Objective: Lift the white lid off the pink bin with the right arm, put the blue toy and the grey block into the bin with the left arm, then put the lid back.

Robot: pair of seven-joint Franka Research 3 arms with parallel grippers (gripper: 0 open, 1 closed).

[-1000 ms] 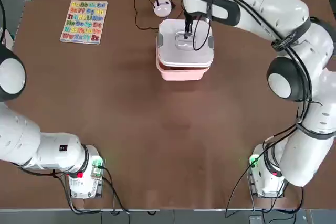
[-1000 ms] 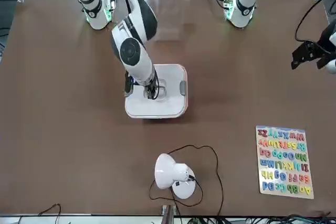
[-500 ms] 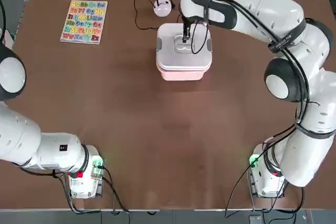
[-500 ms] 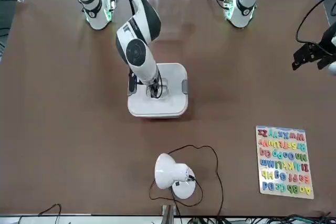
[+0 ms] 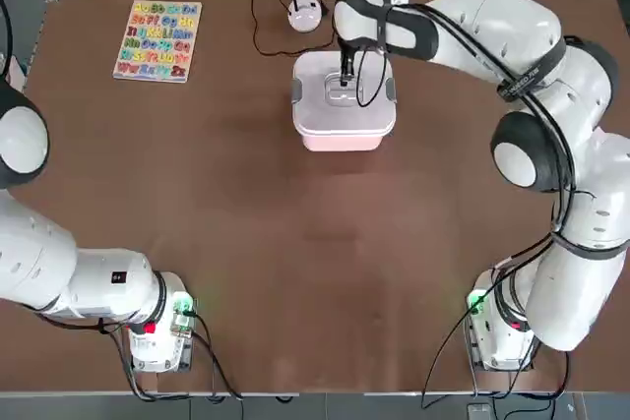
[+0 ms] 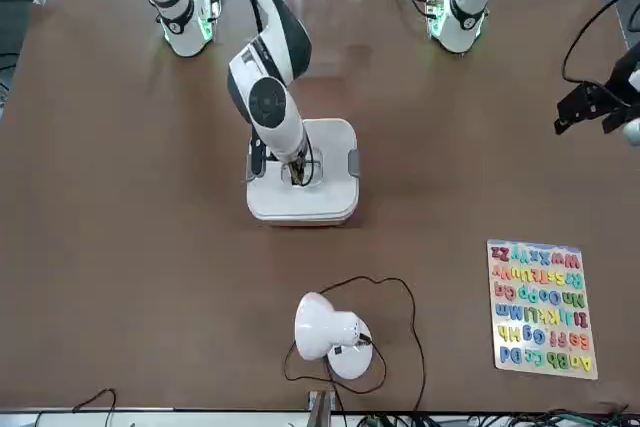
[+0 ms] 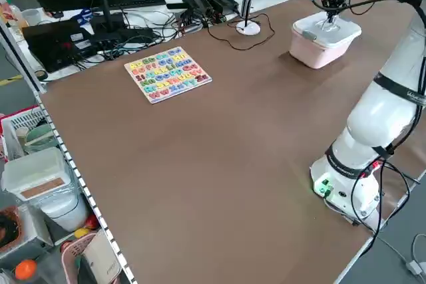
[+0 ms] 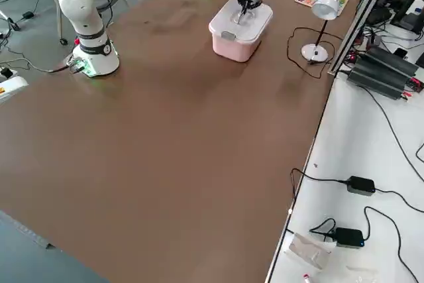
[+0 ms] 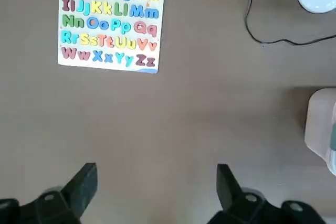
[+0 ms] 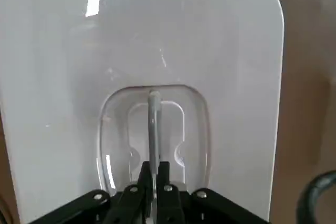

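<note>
Up at twelve o'clock on the brown tabletop, seen from overhead, sits the pink bin with the white lid seated square on top of it, grey clips showing on its nine and three o'clock sides. The right arm reaches all the way across from its green-lit base at five o'clock, and the right gripper is planted dead centre over the lid, pointing straight down into the recessed handle well. On the wrist camera the jaws are pinched narrow, nearly closed, on the thin upright handle tab, which rises out of the rounded recess directly between the fingertips. So the lid is right under the jaws, held by its middle, and it lies flat on the bin rim with only a strip of pink showing below it from the side. Over at nine o'clock the left arm is parked off the tabletop edge; its left gripper hangs high over bare tabletop with the jaws spread wide, well apart from the bin. An alphabet puzzle board lies at eleven o'clock, and a small white lamp with its cable stands just beyond the bin at twelve.
</note>
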